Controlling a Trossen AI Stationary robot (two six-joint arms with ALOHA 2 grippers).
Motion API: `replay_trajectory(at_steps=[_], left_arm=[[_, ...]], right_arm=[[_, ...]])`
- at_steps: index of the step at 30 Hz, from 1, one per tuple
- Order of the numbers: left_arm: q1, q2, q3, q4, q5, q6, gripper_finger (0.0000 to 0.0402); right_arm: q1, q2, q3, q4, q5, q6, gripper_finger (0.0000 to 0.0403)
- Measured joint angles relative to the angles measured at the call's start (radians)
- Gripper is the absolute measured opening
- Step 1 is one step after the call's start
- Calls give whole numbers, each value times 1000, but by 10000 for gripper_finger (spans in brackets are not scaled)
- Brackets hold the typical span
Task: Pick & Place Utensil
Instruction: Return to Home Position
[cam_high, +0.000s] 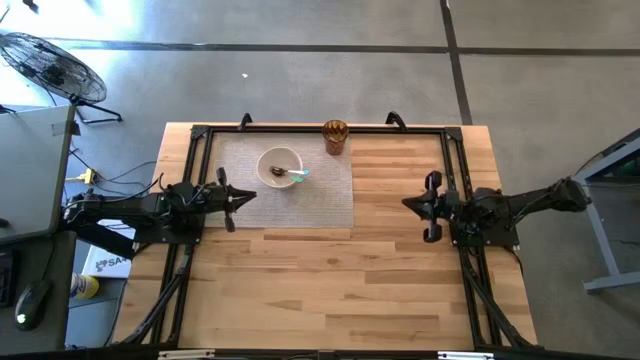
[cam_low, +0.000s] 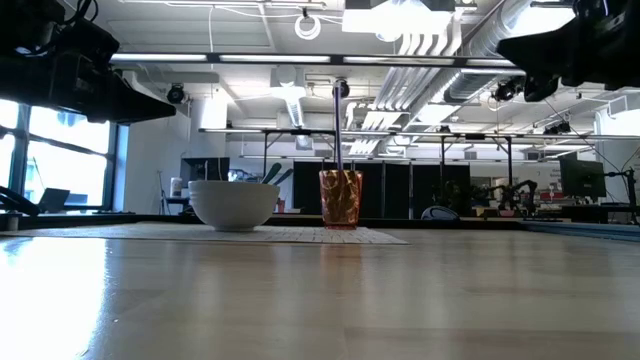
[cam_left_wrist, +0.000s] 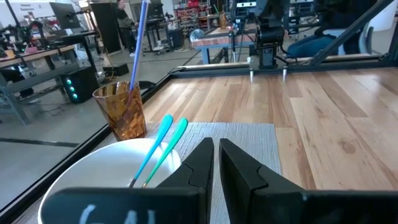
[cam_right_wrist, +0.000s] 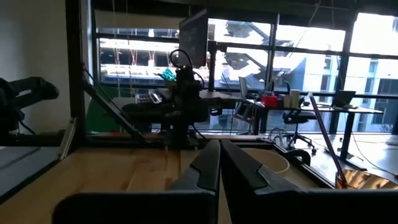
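Note:
A white bowl (cam_high: 279, 166) (cam_left_wrist: 93, 177) stands on a grey placemat (cam_high: 325, 190) and holds two teal-handled utensils (cam_high: 296, 175) (cam_left_wrist: 160, 146), whose handles lean on its rim. An amber cup (cam_high: 334, 137) (cam_left_wrist: 121, 112) (cam_low: 341, 199) stands at the mat's far edge with a thin purple utensil (cam_left_wrist: 138, 43) upright in it. My left gripper (cam_high: 250, 194) (cam_left_wrist: 216, 158) hovers shut, just left and near of the bowl. My right gripper (cam_high: 407, 203) (cam_right_wrist: 219, 158) hovers shut over bare wood to the right of the mat.
A black frame (cam_high: 320, 127) runs along the table's far edge and both sides. Bare wooden tabletop (cam_high: 330, 290) spreads over the near half and between the arms. A fan (cam_high: 50, 65) and boxes stand on the floor off the table's left side.

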Motion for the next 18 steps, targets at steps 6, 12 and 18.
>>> replay_trajectory(at_steps=[6, 12, 18], left_arm=[[0, 0, 0, 0, 0, 0, 24], [0, 0, 0, 0, 0, 0, 24], [0, 0, 0, 1, 8, -95, 24]], right_arm=[[-24, -43, 0, -82, -4, 9, 7], [-116, -73, 0, -211, -4, 64, 10], [-143, -73, 0, -276, -42, 92, 11]])
